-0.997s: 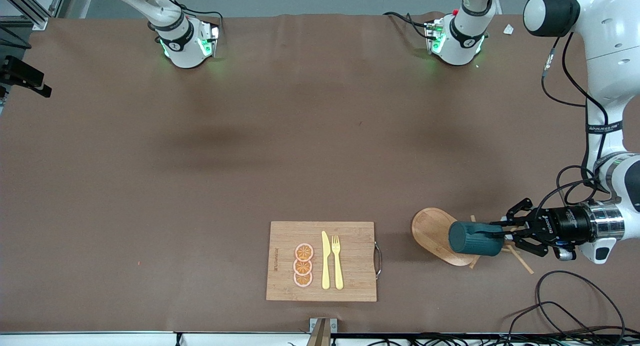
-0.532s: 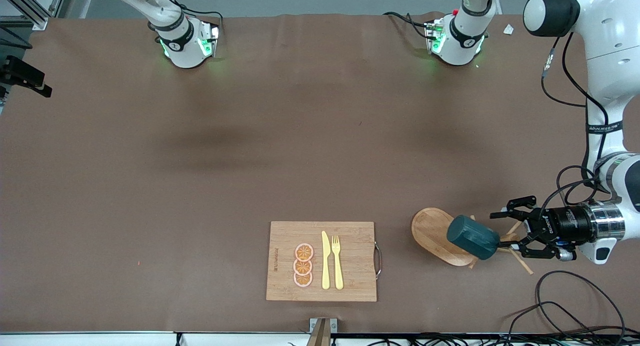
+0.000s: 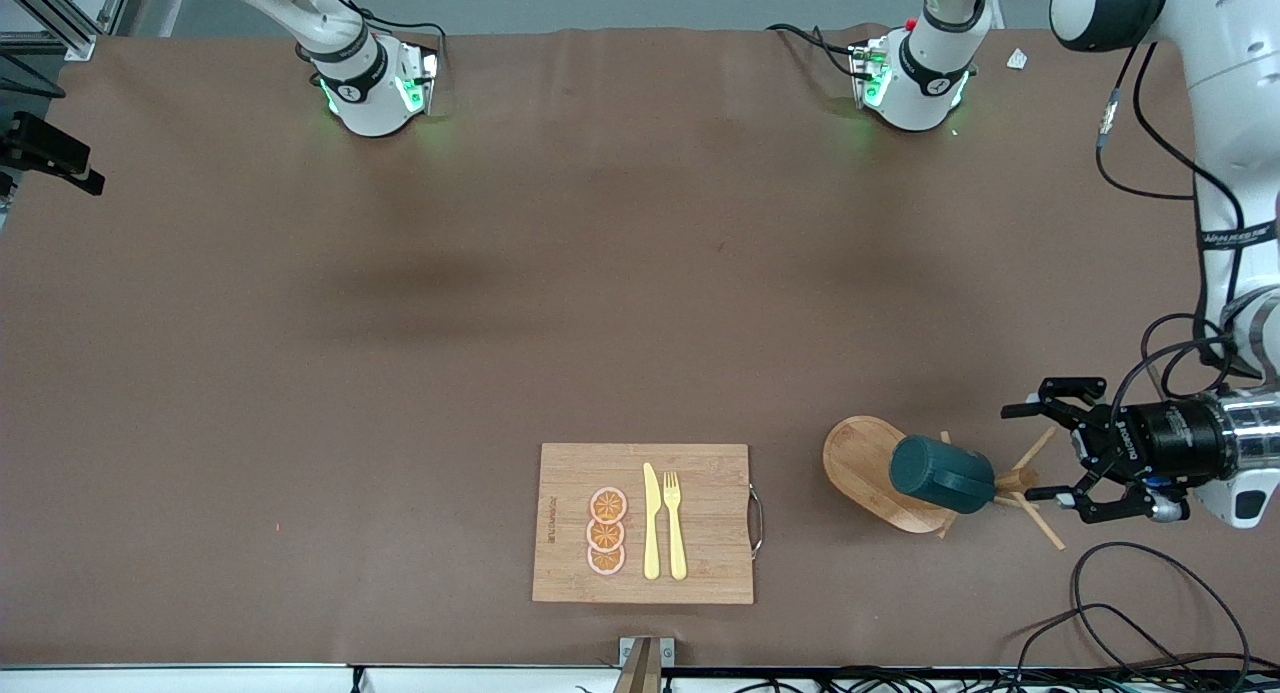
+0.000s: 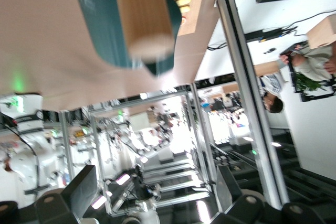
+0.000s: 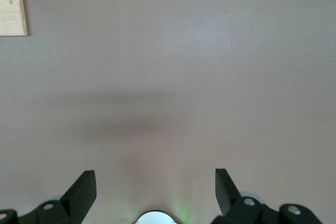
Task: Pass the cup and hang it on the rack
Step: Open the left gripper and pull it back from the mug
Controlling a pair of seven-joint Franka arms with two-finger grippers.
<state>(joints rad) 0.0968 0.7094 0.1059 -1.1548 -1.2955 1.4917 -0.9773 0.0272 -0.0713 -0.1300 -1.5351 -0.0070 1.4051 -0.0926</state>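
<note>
One dark teal cup (image 3: 941, 474), ribbed and tilted on its side, hangs on the one wooden rack (image 3: 872, 468) toward the left arm's end of the table. The left gripper (image 3: 1046, 451) is just beside it, jaws spread and empty. The right gripper (image 5: 155, 183) waits over bare table, jaws spread. One cutting board (image 3: 643, 523) carries three orange slices (image 3: 606, 531), one knife (image 3: 651, 522) and one fork (image 3: 674, 524).

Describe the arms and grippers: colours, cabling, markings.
Both arms are white with black joint bands; green lights glow at the bases. The left gripper is black, two-fingered, on a black-and-silver wrist with white lettering and loose black cables. The right gripper shows dark angular fingers.
</note>
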